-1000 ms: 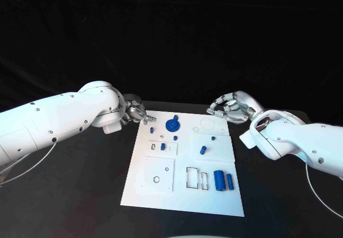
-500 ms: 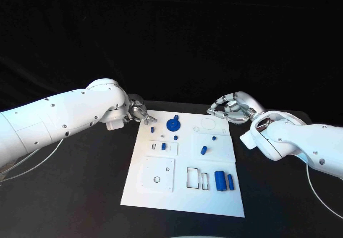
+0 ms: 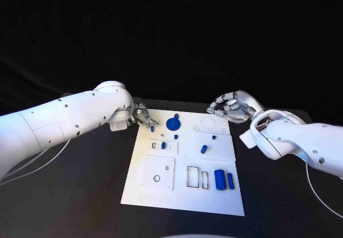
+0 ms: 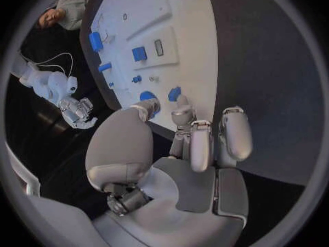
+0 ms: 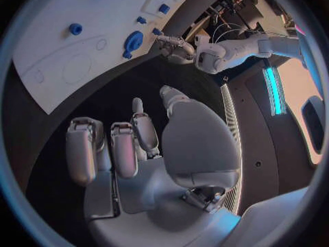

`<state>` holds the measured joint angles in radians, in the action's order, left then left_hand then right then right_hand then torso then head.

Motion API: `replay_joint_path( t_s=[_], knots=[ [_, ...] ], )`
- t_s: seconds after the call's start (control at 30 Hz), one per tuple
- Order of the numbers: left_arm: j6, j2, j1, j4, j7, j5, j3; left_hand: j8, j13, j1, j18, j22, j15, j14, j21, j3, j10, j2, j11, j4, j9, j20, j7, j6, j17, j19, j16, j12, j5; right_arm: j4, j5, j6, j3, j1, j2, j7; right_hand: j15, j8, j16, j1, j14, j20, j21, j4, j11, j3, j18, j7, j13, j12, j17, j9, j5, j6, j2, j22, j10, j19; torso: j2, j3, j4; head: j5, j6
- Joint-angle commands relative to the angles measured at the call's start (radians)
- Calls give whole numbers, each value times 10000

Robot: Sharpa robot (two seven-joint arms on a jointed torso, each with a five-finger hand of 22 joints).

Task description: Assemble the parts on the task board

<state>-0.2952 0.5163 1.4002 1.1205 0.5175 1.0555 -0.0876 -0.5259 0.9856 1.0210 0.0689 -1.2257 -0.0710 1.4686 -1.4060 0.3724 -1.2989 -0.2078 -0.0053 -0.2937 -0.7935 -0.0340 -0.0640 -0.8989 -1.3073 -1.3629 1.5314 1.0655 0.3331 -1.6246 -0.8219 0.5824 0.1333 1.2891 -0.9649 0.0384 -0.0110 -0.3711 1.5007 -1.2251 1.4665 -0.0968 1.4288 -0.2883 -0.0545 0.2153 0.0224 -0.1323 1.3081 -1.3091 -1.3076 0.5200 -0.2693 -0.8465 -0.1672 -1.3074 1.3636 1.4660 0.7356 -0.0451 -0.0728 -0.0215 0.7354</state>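
Head view: the white task board (image 3: 182,168) lies in the middle of the black table (image 3: 85,198). The left hand (image 3: 142,118) hovers at the board's far left corner, its fingertips just beside a small blue peg (image 3: 152,129); whether they touch it cannot be told. Next to that peg sits a blue round gear (image 3: 173,124). Other blue parts lie further down the board: a small block (image 3: 163,145), a short pin (image 3: 203,149), and two blue bars (image 3: 223,180) lying flat near the board's near right corner. The right hand (image 3: 230,107) hangs by the board's far right corner, off the board, fingers curled inward with nothing seen in them.

Left wrist view: the left hand (image 4: 181,148) has its fingers held loosely apart, pointing at the board's edge (image 4: 199,66), with nothing held. The gear (image 4: 147,99) and peg (image 4: 174,93) lie just past the fingertips.

Right wrist view: the right hand (image 5: 137,148) is over the dark table beside the board (image 5: 62,55), fingers bent together, holding nothing. The gear (image 5: 133,40) lies toward the board's far corner, near the left hand (image 5: 175,46).
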Motion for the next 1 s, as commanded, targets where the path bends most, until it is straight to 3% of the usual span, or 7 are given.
replay_joint_path(
  t_s=[0.03, 0.43, 0.73, 1.0],
  knots=[
    [-285, -85, -39, -115, -72, 44, -5, 52, -3, -60, 68, -11, 73, 813, 44, -78, 42, -3, 14, 7, 13, -86, -61, -31, -1897, -17, 11, -41, -45, -14, -54, -60, 0, -6, 12, 40, -65, -61, -46, 9, 668, 75, -47, 6, 4, -64, 155, -25, 166, 10, -990, 15, -32, 64, 59, -1700, -35, 215, -4, 3, 3, 3, 25],
    [-92, -137, -108, -233, -92, 49, -14, 158, -9, 262, 70, -23, 93, 817, 48, -26, 61, 178, 28, 32, 130, -121, -75, -122, -1909, -24, 18, -17, -2, -9, -54, -60, 0, -7, 19, 56, -65, -67, -50, 4, 666, 76, -39, 2, 4, -67, 153, -26, 164, 11, -983, 18, -53, 66, 71, -1705, -37, 220, -17, 4, -17, -28, 49],
    [125, -192, -133, -247, -167, -59, -14, 228, -27, 940, 69, -46, 76, 823, 46, 204, 65, 455, 3, 109, 217, -134, -44, -214, -1931, -38, 31, 8, 25, 1, -54, -72, 0, -7, 33, 53, -65, -72, -52, -1, 666, 76, -57, 0, 4, -68, 157, -25, 165, 9, -980, 20, -67, 67, 83, -1695, -35, 211, -25, 14, -6, -18, 80],
    [331, -211, -138, -263, -228, -207, -14, 258, -57, 1387, 63, -74, 68, 826, 38, 328, 72, 568, -7, 91, 255, -126, -38, -246, -1938, -54, 36, 14, 19, 9, -54, -86, 0, -7, 44, 49, -65, -72, -52, -1, 666, 76, -57, 0, 4, -68, 157, -25, 165, 9, -980, 20, -67, 67, 83, -1695, -35, 211, -24, 16, -15, -27, 76]
  ],
)
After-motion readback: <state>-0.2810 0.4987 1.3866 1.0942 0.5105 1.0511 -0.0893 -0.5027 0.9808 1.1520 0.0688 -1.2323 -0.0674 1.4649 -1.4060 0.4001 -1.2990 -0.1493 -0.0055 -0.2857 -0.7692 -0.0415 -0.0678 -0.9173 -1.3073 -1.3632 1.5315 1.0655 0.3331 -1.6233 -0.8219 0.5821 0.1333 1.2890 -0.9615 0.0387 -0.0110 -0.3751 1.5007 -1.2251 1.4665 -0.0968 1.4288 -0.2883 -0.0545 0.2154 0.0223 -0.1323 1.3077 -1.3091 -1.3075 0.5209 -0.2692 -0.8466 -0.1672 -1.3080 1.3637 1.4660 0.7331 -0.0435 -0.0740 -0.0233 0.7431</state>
